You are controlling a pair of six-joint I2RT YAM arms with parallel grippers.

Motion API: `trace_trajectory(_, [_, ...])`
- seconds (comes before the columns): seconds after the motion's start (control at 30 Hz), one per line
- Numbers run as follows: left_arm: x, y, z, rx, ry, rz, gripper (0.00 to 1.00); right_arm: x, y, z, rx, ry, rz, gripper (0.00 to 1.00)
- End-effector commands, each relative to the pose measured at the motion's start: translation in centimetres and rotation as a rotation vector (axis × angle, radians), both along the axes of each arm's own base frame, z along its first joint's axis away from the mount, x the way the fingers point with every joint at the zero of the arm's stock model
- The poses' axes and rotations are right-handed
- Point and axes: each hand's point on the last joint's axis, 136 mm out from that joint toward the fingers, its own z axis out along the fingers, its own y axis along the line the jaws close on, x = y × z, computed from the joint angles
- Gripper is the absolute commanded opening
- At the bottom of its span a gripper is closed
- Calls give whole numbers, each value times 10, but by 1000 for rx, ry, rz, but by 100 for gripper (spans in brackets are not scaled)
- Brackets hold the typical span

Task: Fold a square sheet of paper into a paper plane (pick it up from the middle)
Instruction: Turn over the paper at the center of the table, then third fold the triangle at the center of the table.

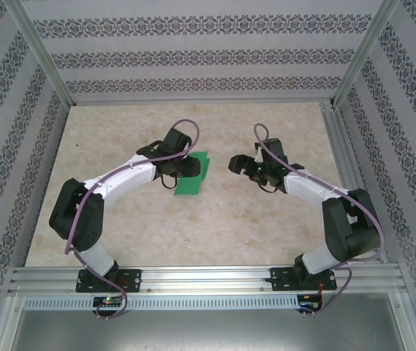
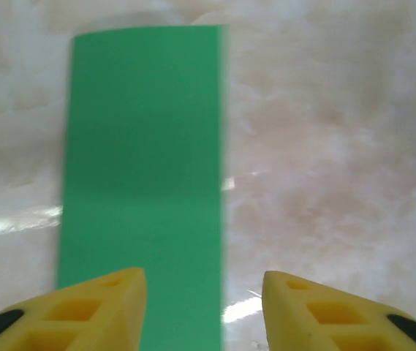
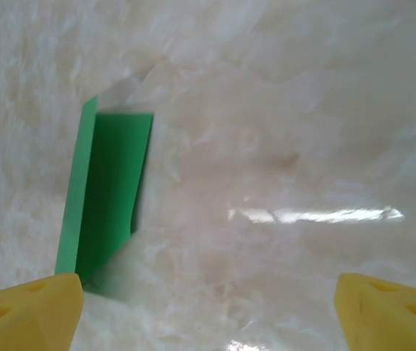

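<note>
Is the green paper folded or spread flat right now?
Folded: the green paper is a narrow strip, and the right wrist view shows two layers gaping apart.

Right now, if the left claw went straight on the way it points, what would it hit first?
Probably the green paper, lying on the table ahead of the left gripper; depth is unclear.

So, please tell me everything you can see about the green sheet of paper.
The green paper is thin, plain and bright, with no print. It is already folded into a narrow rectangle. It lies on the marbled table, near its middle. Seen from the right wrist, one layer stands up along the crease. The left gripper is about half open over its near end; whether a finger touches it, I cannot tell.
</note>
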Motion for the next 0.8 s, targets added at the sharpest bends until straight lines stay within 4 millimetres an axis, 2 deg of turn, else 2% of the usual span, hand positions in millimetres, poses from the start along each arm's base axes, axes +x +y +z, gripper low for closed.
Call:
trace_trajectory(0.0, [8,-5,-19,-116,49,16,36,5,27,12,49,-27,56,89])
trace_trajectory(0.13, [19,7,-44,-140,96,64,26,-6,57,8,115,0,119,88])
trace_trajectory(0.3, [21,13,-61,-154,131,98,22,-20,91,-2,194,79,153,81])
trace_trajectory(0.6, [20,19,-59,-180,132,123,22,-39,139,-15,333,170,159,72])
trace_trajectory(0.77, [20,20,-53,-200,126,128,22,-40,144,-29,329,213,155,68])
